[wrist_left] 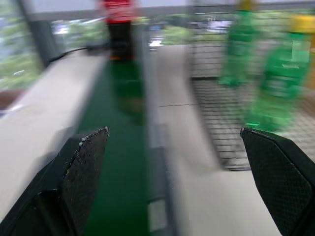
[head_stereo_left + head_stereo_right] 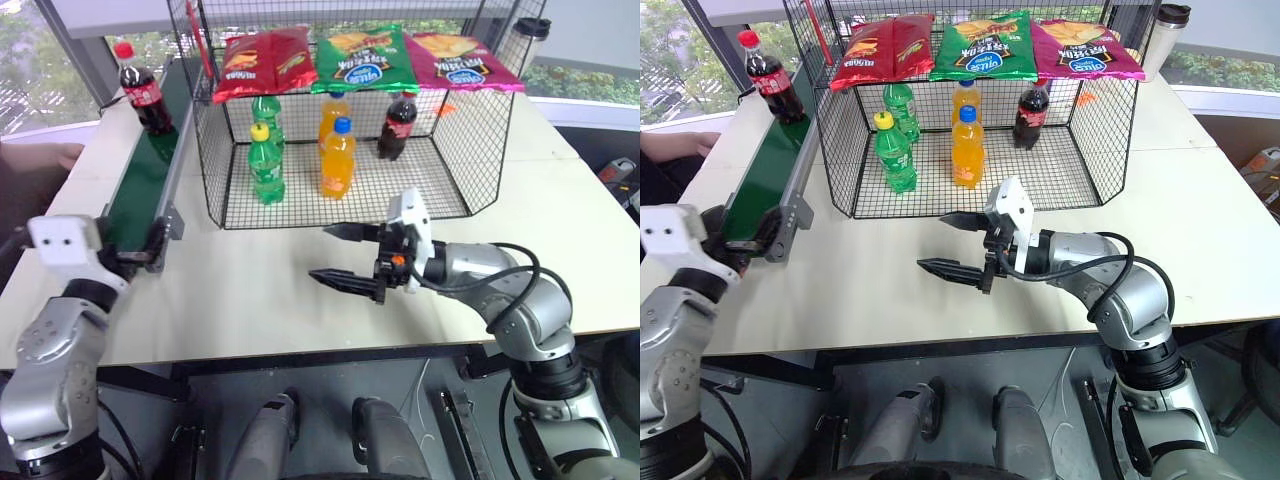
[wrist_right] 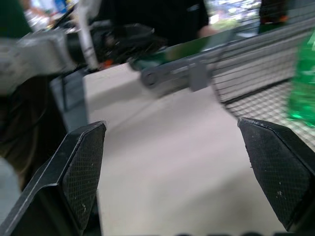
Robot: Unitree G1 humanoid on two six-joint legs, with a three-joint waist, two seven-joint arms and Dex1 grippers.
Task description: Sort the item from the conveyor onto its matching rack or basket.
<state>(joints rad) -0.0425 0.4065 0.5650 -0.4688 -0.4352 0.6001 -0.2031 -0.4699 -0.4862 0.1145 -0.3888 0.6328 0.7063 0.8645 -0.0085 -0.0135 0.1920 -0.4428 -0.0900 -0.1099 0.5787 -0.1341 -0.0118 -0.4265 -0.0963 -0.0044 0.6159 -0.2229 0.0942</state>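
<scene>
The cola bottle [image 2: 146,95] stands upright at the far end of the conveyor [image 2: 140,190], at about 11 o'clock from the table's middle, red cap up, nothing touching it. The black wire cage [image 2: 455,150] sits at 12 o'clock; inside it, 1 matching cola bottle [image 2: 397,125] stands at the back right, with 2 green bottles [image 2: 265,165] on the left and 2 orange bottles [image 2: 337,155] between.

The left gripper [image 1: 182,162] is released, its 2 fingers spread wide and empty, lined up along the belt from its near end at 8 o'clock; the bottle is well apart from it, straight ahead. The right gripper [image 2: 345,255] is also released and empty, hovering over the bare table at 5 o'clock, fingers pointing toward the conveyor.

The step in hand looks like the reach for the bottle. To do it well, I would keep the left fingers level and wide, travel up the belt's centre line clear of the grey frame, and close on the body below the label, not the cap, since a tall narrow bottle tips easily if nudged high. Lift straight before swinging toward the cage, and clear its front wall.
</scene>
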